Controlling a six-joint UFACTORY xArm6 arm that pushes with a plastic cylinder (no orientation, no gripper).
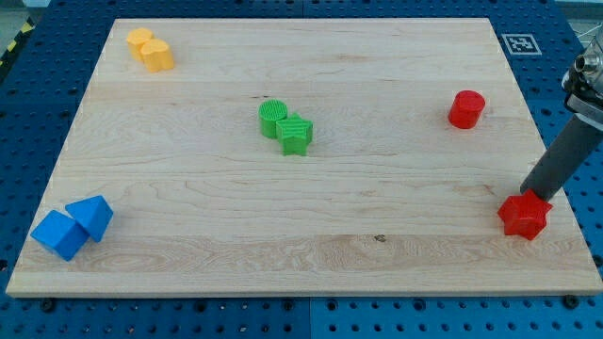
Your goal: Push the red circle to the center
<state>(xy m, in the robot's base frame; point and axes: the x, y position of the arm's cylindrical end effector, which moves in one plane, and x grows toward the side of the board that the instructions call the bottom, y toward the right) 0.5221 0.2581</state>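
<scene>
The red circle (465,109) is a short red cylinder at the view's upper right of the wooden board (301,235). My dark rod comes down from the view's right edge, and my tip (529,194) sits at the lower right, touching the top edge of a red star-shaped block (524,216). My tip is well below and to the right of the red circle, apart from it.
A green circle (273,117) and a green star-like block (295,135) touch each other near the middle. Two yellow blocks (151,49) lie at the upper left. Two blue blocks (73,227) lie at the lower left near the board's edge.
</scene>
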